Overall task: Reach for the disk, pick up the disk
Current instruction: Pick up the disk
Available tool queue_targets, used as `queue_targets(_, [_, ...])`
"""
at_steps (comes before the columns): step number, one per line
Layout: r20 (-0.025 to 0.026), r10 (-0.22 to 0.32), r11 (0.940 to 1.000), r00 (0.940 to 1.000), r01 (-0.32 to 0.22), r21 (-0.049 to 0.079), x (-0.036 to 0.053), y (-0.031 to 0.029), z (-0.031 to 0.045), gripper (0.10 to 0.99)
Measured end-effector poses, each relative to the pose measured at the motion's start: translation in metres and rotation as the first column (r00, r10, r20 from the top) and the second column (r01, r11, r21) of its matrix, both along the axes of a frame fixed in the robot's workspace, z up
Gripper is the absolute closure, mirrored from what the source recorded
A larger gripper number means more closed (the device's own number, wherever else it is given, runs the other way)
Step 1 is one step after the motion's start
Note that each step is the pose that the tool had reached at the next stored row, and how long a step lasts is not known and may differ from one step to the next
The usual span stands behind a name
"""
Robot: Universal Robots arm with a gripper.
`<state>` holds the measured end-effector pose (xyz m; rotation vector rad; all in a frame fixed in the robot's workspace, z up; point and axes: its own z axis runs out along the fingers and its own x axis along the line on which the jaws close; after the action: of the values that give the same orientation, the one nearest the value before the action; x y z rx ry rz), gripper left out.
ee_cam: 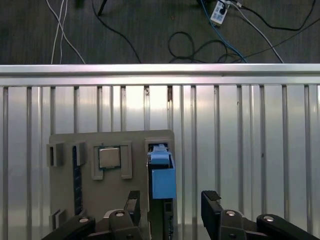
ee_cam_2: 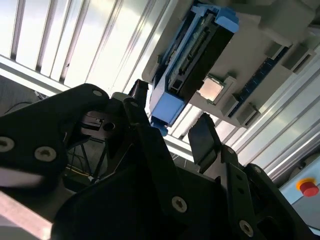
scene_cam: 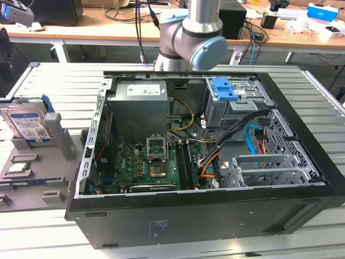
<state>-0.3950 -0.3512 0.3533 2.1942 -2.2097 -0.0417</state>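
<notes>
In the first wrist view the disk (ee_cam: 162, 175) shows edge-on. Its near end runs off the picture's edge, and the body of the gripper (ee_cam: 171, 200) is cut off there too. In the exterior view the holder (scene_cam: 38, 181) hides the disk's foot and is cropped at the exterior view's left. The arm (scene_cam: 194, 38) is cut off at the top. The print on the label (scene_cam: 31, 127) is too small to tell.

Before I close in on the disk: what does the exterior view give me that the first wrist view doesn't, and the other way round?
Exterior view: the disk's labelled face, upright in the grey tray at the exterior view's left, beside the open computer case with its blue latch. First wrist view: the open gripper over the disk's blue-bracketed edge, one fingertip to each side of it, plus cables on the floor. Both: disk, tray, the square chip in its recess, the slatted table.
</notes>
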Motion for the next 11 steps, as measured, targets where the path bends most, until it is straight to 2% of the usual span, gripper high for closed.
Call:
queue_targets(8, [0.0,0.0,1.0,1.0,0.0,0.0,0.0,0.0204,0.0,0.486])
queue_targets(11, [0.0001,0.0,1.0,1.0,0.0,0.0,0.0,0.0231,0.0,0.486])
